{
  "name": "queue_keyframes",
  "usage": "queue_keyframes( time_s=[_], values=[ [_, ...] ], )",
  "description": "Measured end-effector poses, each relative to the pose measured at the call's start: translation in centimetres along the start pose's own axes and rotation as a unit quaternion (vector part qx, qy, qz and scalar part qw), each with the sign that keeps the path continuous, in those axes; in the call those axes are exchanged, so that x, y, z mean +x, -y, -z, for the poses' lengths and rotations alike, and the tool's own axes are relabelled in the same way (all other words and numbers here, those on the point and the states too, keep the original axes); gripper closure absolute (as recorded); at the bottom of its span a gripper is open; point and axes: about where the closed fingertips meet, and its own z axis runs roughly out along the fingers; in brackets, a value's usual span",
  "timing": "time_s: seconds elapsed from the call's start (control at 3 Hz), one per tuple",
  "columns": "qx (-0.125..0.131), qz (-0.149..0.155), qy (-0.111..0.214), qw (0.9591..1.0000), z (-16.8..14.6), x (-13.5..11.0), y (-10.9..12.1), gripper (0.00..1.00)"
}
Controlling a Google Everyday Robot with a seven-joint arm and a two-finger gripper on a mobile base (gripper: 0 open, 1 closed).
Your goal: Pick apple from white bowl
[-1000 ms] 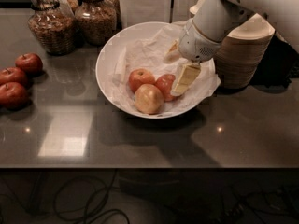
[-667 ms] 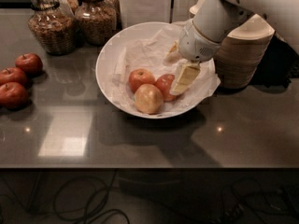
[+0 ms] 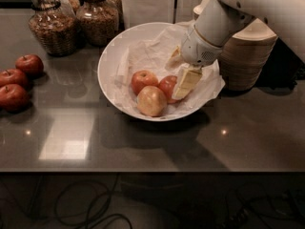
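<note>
1. Camera view is showing the gripper [image 3: 173, 81] reaching down into the white bowl [image 3: 110, 66] on the counter [image 3: 143, 147], with its fingers apart and clamping nothing.
2. The apple [image 3: 166, 86] is lying on the paper [image 3: 147, 54], touching one finger and sitting beside a paler apple [image 3: 151, 100].
3. The jaws are probably gaping so they can straddle the apple before closing.

Gripper [image 3: 177, 79] inside white bowl [image 3: 107, 75], apples [image 3: 144, 80] crowding it closely.
</note>
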Motion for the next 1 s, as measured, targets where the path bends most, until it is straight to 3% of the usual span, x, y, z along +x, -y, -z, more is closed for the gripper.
queue_keyframes(
  time_s=[0.67,1.0],
  values=[
    [-0.020,-0.008,0.007,0.9997,-2.4,0.4,-0.7,0.36],
    [-0.020,-0.008,0.007,0.9997,-2.4,0.4,-0.7,0.55]
  ],
)
